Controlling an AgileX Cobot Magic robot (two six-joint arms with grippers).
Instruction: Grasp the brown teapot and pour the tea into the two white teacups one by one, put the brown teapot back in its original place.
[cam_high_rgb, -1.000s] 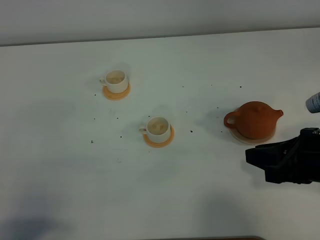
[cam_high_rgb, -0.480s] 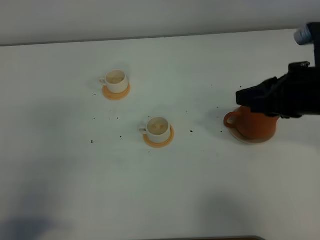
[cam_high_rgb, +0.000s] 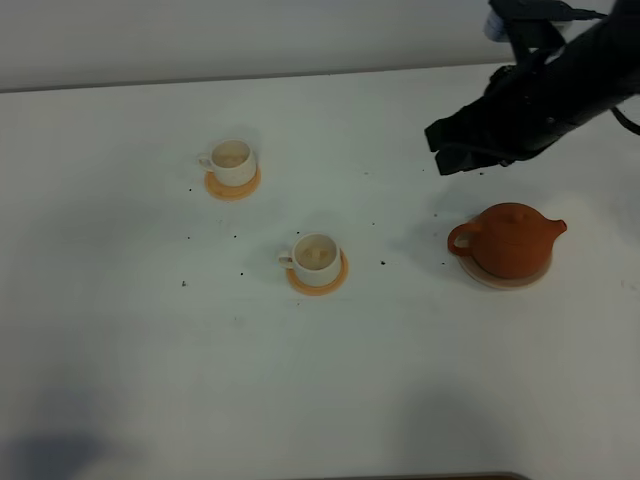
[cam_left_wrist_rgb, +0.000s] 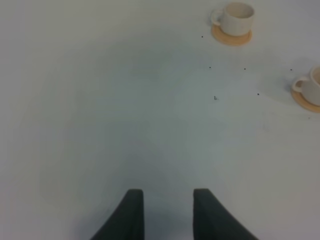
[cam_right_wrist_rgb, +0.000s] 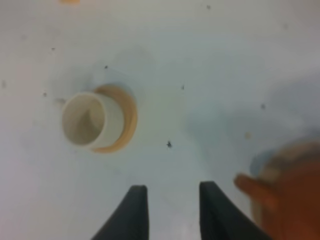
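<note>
The brown teapot (cam_high_rgb: 508, 240) sits upright on its pale beige coaster (cam_high_rgb: 500, 279) at the right, handle toward the cups. It shows blurred at the edge of the right wrist view (cam_right_wrist_rgb: 292, 192). Two white teacups (cam_high_rgb: 233, 160) (cam_high_rgb: 318, 254) stand on small orange coasters to its left. My right gripper (cam_high_rgb: 446, 148) hovers beyond the teapot, off the table, touching nothing. In its wrist view the right gripper (cam_right_wrist_rgb: 172, 192) is open and empty above bare table, with one teacup (cam_right_wrist_rgb: 86, 119) ahead. The left gripper (cam_left_wrist_rgb: 164, 200) is open, far from both teacups (cam_left_wrist_rgb: 238, 17) (cam_left_wrist_rgb: 314, 86).
The white table (cam_high_rgb: 150, 350) carries scattered dark specks around the cups. Its far edge meets a grey wall (cam_high_rgb: 250, 35). The dark right arm (cam_high_rgb: 560, 80) reaches in from the upper right corner.
The right arm swung from the near side of the teapot, across it, to the far side. Teapot and cups stayed put.
</note>
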